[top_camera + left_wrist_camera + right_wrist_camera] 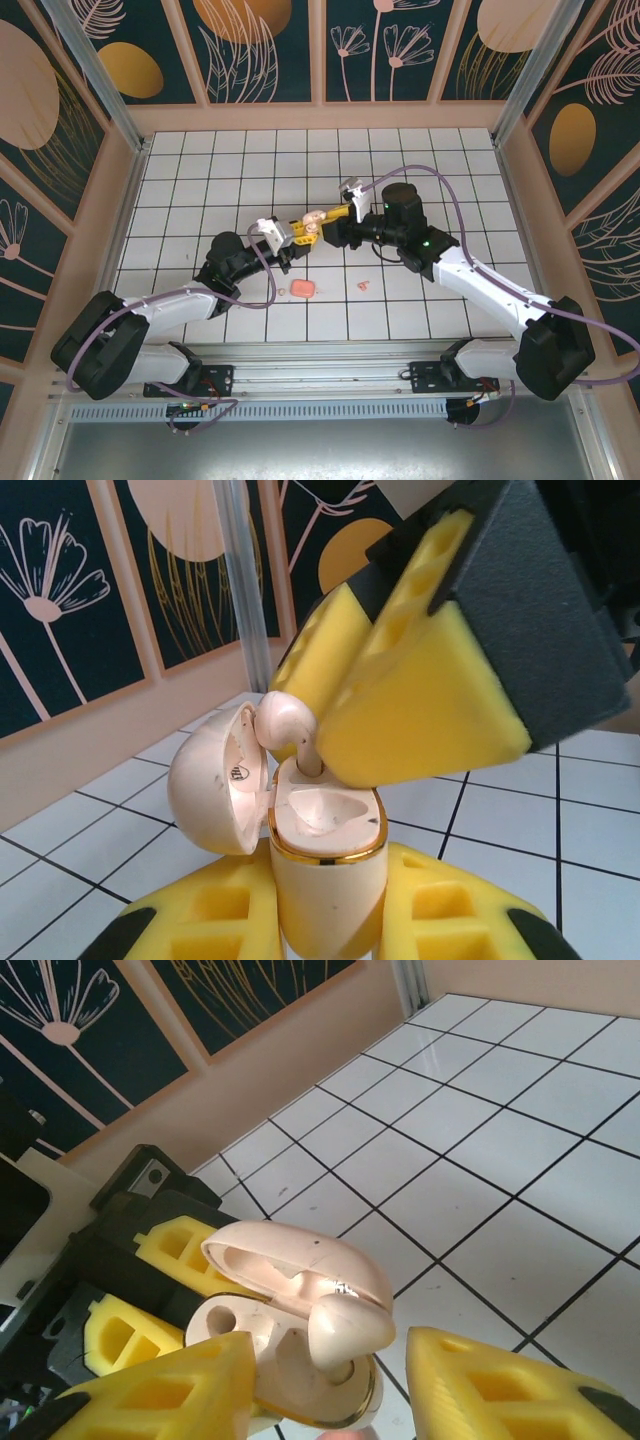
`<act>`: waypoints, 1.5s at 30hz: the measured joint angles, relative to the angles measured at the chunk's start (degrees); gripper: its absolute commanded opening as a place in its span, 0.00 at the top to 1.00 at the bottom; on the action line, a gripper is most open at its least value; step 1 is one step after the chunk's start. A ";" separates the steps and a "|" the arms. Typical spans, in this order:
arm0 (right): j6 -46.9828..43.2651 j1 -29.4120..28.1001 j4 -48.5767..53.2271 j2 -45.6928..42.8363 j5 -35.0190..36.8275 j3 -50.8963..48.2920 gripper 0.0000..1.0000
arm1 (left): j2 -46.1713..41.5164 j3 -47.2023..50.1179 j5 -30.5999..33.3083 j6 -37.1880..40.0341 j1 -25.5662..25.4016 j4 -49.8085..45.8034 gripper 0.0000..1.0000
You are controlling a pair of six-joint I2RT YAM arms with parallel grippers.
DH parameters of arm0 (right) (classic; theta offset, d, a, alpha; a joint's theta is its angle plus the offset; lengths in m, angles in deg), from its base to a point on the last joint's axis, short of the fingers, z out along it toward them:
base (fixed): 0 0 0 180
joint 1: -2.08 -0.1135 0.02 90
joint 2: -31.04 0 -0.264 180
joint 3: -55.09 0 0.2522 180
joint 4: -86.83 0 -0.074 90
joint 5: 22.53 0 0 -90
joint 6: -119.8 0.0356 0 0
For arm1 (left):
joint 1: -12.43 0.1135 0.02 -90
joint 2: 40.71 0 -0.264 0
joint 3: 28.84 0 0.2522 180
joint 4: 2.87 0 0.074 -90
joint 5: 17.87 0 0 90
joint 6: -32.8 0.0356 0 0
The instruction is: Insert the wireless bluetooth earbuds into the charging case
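Earbud [285,720] stem-down in open charging case [325,890], right fingers [500,1390] seemingly apart.

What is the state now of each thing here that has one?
Charging case: lid open, upright, gripped at its base.
First earbud: stem in a slot, head sticking out.
Second earbud: loose on the table.
Left gripper: shut on the charging case.
Right gripper: open, straddling the first earbud.

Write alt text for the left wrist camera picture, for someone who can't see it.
An open cream charging case, its lid hinged to the left, stands clamped in the left gripper, with one earbud stem-down in a well. Yellow fingers of the right gripper sit close beside the earbud.
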 measured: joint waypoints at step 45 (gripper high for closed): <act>8.28 4.26 12.13 4.20 -10.82 9.25 0.69 | -0.15 -0.63 1.49 1.38 0.02 -2.47 0.96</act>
